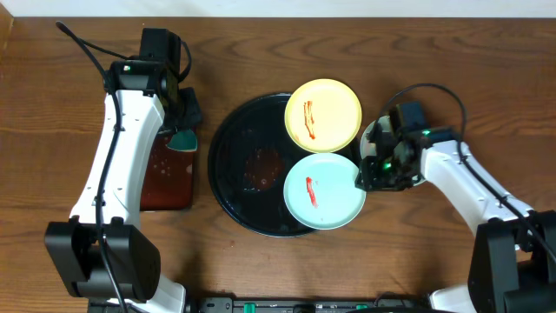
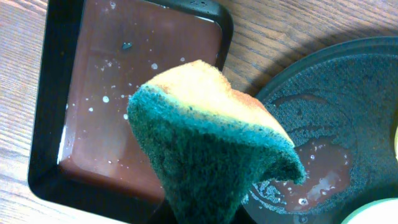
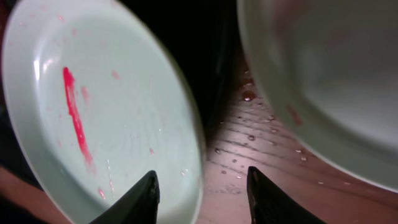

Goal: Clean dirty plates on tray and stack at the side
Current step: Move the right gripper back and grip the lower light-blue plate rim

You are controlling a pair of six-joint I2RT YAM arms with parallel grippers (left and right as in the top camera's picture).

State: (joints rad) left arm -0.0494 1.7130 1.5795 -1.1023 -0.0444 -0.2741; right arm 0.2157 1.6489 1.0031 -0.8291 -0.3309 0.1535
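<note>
The round black tray holds a yellow plate and a mint plate, each with a red sauce streak. Another pale plate lies on the table to the right, mostly hidden by my right arm; it also shows in the right wrist view. My right gripper is open and straddles the right rim of the mint plate, one finger over the plate and one over the wet table. My left gripper is shut on a green and yellow sponge, held above the gap between the two trays.
A rectangular black tray with brownish water lies left of the round tray; its rim shows in the left wrist view. The round tray's floor has a brown puddle. Water drops lie on the wood between the two pale plates.
</note>
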